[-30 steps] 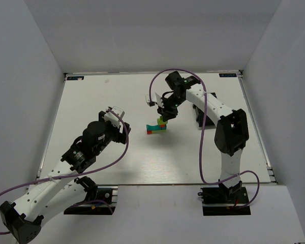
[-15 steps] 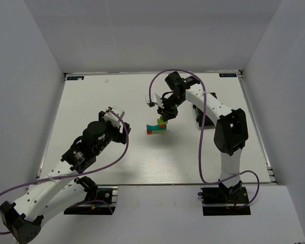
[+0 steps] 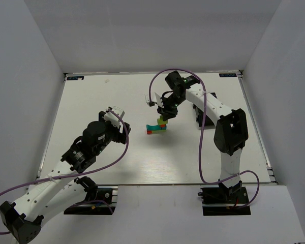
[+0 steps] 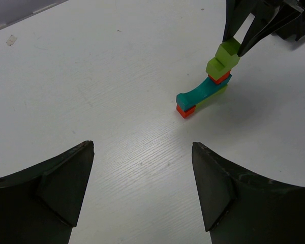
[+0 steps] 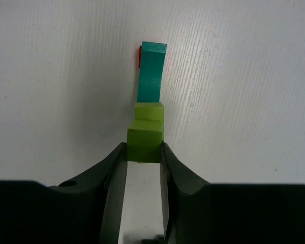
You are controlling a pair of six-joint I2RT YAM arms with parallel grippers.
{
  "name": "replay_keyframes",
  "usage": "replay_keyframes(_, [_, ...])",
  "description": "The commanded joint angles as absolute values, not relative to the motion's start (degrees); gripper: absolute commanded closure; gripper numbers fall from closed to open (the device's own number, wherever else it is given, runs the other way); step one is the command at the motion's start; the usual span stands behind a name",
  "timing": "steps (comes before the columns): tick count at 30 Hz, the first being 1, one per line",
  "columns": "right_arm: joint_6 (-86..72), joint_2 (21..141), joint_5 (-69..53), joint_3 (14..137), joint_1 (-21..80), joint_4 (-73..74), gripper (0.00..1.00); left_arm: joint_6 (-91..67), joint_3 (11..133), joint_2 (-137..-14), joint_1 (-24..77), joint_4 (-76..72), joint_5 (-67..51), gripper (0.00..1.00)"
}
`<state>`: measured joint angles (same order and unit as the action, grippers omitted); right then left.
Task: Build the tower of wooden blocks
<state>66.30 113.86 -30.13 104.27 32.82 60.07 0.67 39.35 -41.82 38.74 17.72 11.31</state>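
The wood block tower stands mid-table: a red block under one end of a teal arch, and a second red block on the arch's other end. My right gripper is shut on a stepped lime green block that sits on top of that end; its fingers grip both sides. The teal arch shows beyond the block in the right wrist view. My left gripper is open and empty, well left of the tower, over bare table.
White walls enclose the table on three sides. A dark object sits on the table just behind the right arm. Purple cables loop off both arms.
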Motion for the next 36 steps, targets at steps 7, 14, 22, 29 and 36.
replay_keyframes(7, [67.06,114.43,-30.32,106.79,33.05,61.08,0.94,0.97,40.25,-41.57,38.58,17.05,10.63,0.12])
replay_keyframes(14, [67.24,114.78,-30.41,106.87,33.13,61.08,0.91,0.97,40.25,-41.57,38.58,17.05,10.63,0.12])
replay_keyframes(22, [67.32,115.05,-30.41,107.05,33.13,61.17,0.90,0.97,40.25,-41.57,38.58,17.05,10.11,0.12])
replay_keyframes(29, [67.32,115.14,-30.41,107.05,32.96,61.26,0.81,0.97,40.25,-41.57,38.58,17.05,10.11,0.12])
replay_keyframes(36, [67.32,114.70,-30.76,106.87,33.13,61.26,0.61,0.97,40.25,-41.57,38.58,17.05,10.11,0.12])
